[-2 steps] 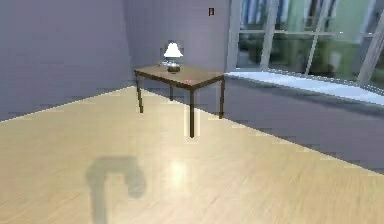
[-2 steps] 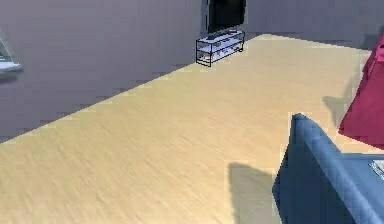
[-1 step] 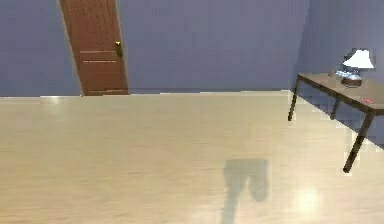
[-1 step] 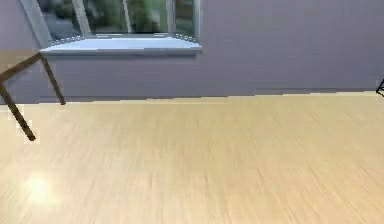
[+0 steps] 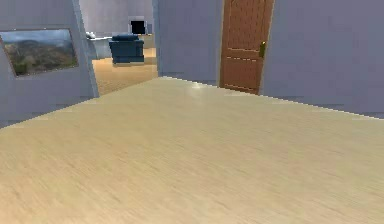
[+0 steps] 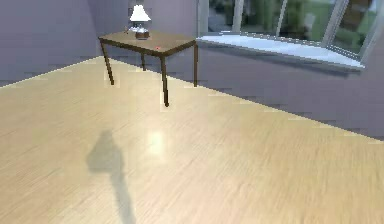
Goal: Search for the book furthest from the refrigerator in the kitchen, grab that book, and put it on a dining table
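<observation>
- Pale wood floor (image 5: pixel 190 150) lay nearest the camera, running to the walls.
- Forward view: brown door (image 5: pixel 245 45) in the far wall, landscape picture (image 5: pixel 38 50) on the left wall, blue armchair (image 5: pixel 126 47) through the opening between them.
- Arm side view: wooden table (image 6: pixel 165 46) near the window (image 6: pixel 280 22), white lamp (image 6: pixel 139 17) at the table's far edge.
- I couldn't tell the gripper's state, nor where the book was.

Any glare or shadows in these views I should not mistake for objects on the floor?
Forward view: a faint bright sheen on the floor just before the brown door. Arm side view: a pale glare spot on the floor in front of the table, and left of it a grey patch that is only a shadow; the window is bright.
</observation>
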You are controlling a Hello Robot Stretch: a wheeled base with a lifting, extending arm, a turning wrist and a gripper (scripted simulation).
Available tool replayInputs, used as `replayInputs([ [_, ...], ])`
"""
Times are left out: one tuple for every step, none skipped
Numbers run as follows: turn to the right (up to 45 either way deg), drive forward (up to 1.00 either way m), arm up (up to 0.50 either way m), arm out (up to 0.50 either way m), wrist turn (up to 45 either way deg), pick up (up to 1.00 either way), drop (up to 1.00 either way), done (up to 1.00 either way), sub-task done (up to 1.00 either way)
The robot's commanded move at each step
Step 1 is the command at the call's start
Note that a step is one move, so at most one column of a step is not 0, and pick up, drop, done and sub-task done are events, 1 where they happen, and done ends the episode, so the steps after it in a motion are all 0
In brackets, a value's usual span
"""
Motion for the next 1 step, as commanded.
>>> replayInputs([
  [-3.0,0.0,0.0,0.0,0.0,0.0,0.0,0.0,0.0],
])
